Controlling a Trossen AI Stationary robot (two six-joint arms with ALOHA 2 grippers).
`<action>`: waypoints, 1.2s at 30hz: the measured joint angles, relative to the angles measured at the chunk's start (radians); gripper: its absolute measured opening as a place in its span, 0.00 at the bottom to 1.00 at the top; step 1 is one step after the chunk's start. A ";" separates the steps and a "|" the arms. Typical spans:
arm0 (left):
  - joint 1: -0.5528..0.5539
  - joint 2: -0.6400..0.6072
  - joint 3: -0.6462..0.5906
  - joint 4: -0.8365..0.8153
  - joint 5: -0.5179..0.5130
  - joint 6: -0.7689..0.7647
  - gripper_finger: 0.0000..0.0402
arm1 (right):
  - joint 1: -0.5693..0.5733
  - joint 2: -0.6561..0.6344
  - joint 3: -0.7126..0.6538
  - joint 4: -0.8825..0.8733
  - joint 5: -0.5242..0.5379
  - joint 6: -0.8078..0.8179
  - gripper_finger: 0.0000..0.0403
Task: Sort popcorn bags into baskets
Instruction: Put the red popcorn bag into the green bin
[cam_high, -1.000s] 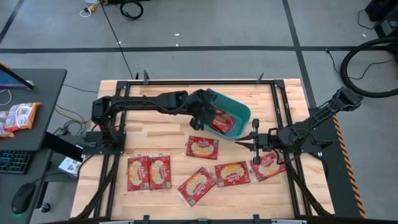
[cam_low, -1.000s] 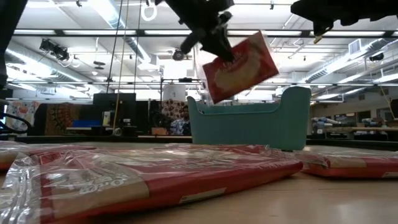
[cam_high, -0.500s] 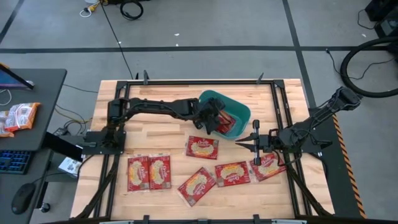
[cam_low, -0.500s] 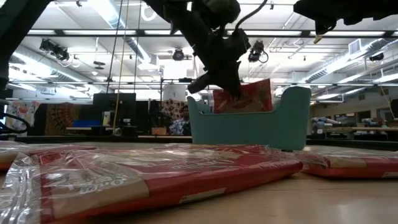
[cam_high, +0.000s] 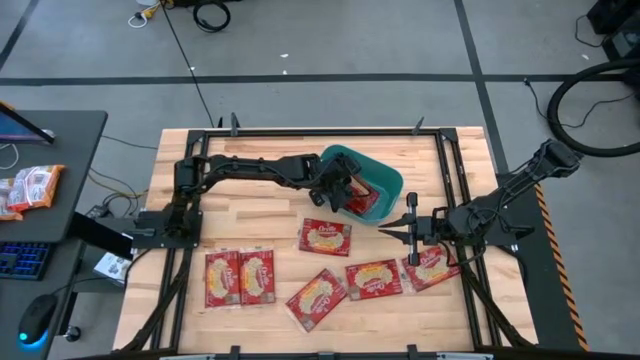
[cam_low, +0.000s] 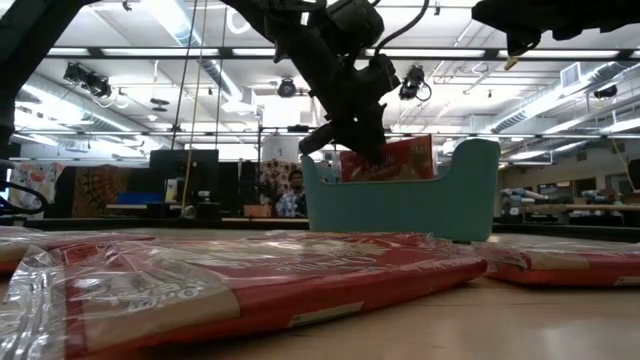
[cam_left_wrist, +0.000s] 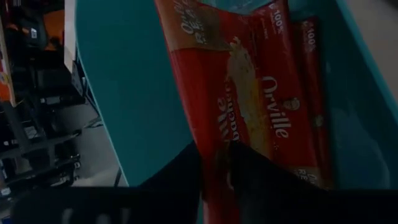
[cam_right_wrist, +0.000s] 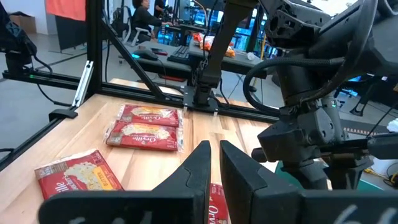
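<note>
The teal basket (cam_high: 388, 176) stands at the table's far middle. My left gripper (cam_high: 345, 196) reaches down into it and is shut on a red popcorn bag (cam_left_wrist: 249, 93), whose top shows above the rim (cam_low: 395, 160). Another bag (cam_left_wrist: 313, 87) lies in the basket beside it. Several bags lie flat on the wood: one just in front of the basket (cam_high: 325, 237), a pair at the near left (cam_high: 238, 278), two at the near middle (cam_high: 316, 298), (cam_high: 374, 279). Another (cam_high: 430, 270) lies under my right gripper (cam_high: 382, 228), which hovers shut and empty, pointing left. My left gripper pinches the bag's near end (cam_left_wrist: 217, 155) between its two fingers. The fingers slant down from the table's left, over the basket's left wall (cam_left_wrist: 137, 93). The bag stands on edge inside the basket, running away from the fingers, its upper part above the rim.
Black frame rails (cam_high: 452, 170) run along the table's edges. Off the table to the left, a dark desk (cam_high: 60, 140) holds a keyboard, a mouse and more packets (cam_high: 30, 188). Bare wood lies at the far left (cam_high: 250, 205). People sit in the room behind (cam_right_wrist: 140, 9).
My left gripper has sunk into the basket and rolled at the wrist, taking the bag along. The bag, a second ago tilted well above the rim, now stands inside with only its top showing.
</note>
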 joint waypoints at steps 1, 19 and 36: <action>0.000 0.000 0.000 -0.002 0.005 -0.001 0.25 | 0.000 0.000 0.000 0.000 0.000 0.000 0.10; -0.051 -0.047 0.000 0.125 -0.048 -0.263 0.44 | 0.000 0.000 0.000 -0.004 -0.004 0.003 0.10; -0.311 -0.100 -0.043 -0.374 0.262 -1.003 0.44 | 0.000 0.000 0.000 -0.005 -0.005 0.019 0.10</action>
